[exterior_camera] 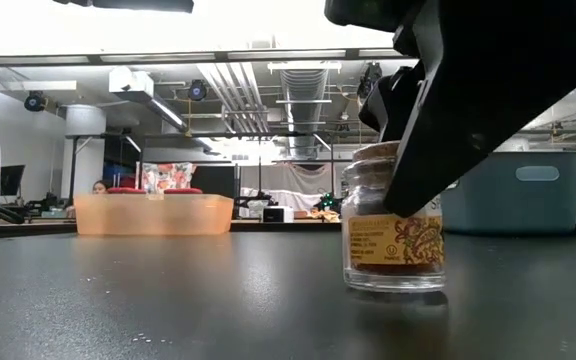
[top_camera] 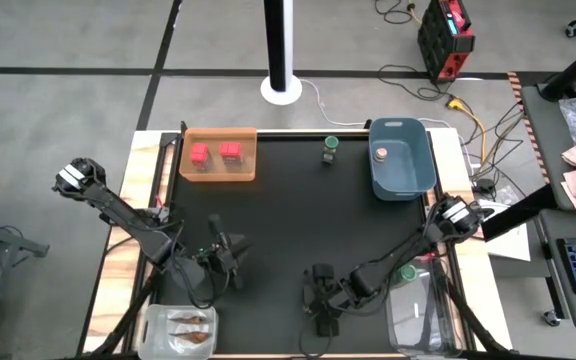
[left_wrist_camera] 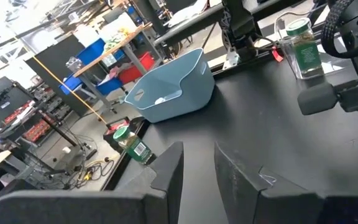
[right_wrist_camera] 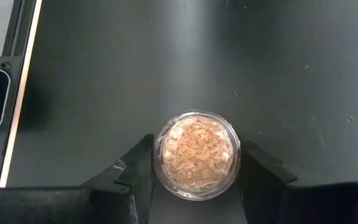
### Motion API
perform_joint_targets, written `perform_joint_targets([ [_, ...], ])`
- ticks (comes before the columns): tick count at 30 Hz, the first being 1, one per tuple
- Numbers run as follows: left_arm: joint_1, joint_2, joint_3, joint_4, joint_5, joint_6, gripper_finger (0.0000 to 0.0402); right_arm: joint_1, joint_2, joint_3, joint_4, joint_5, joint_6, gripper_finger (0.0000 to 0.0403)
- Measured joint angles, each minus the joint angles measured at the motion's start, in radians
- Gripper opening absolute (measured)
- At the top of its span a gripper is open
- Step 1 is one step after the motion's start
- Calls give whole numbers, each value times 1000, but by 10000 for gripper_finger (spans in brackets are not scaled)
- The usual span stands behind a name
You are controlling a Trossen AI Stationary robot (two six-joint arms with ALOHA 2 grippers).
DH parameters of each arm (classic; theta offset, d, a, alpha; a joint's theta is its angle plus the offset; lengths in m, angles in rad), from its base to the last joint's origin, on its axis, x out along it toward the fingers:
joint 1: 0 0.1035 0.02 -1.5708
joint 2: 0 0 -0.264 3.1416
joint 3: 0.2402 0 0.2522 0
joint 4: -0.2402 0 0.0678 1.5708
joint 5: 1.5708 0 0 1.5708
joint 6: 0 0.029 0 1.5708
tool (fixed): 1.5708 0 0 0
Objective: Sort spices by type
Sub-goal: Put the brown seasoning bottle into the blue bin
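Right end effector [right_wrist_camera: 196, 180]: near the front edge of the tabletop [top_camera: 288, 230], a little right of centre; fingers astride the tan-capped jar [right_wrist_camera: 196, 155], one at each side of the glass. Whether the pads touch cannot be told.
Held item: the jar stands on the tabletop, label facing the camera in the low view, base apparently flat on the surface.
Long axis: vertical, cap up; the wrist view looks straight down onto the cap.
Step in hand, as judged: secure the jar for transfer to its matching type.
Advice: close squarely on the glass below the cap, lift straight up before travelling, keep the axis upright.
Likely destination: blue tub [top_camera: 403, 158] at the back right corner, where a tan-capped item appears to lie.
Left end effector [left_wrist_camera: 197, 168]: front left region, fingers parted, pinching nothing, waiting.
Other spices: red boxes [top_camera: 215, 153] in orange tray [top_camera: 218, 172], back left; green-capped jar [top_camera: 330, 149] near back edge.
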Motion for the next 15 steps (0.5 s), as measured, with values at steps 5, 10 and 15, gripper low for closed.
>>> perform_joint_targets([
  [5, 0, 0, 0, 0, 0, 0, 75, -26, -58, -2, -32, -6, 0, 167],
  [10, -1, 0, 0, 1, 0, -5, 75, -122, -195, -1, -159, 3, -7, 167],
  [15, -1, 0, 0, 0, 0, -5, 75, -284, -366, -1, -298, 30, -71, 167],
])
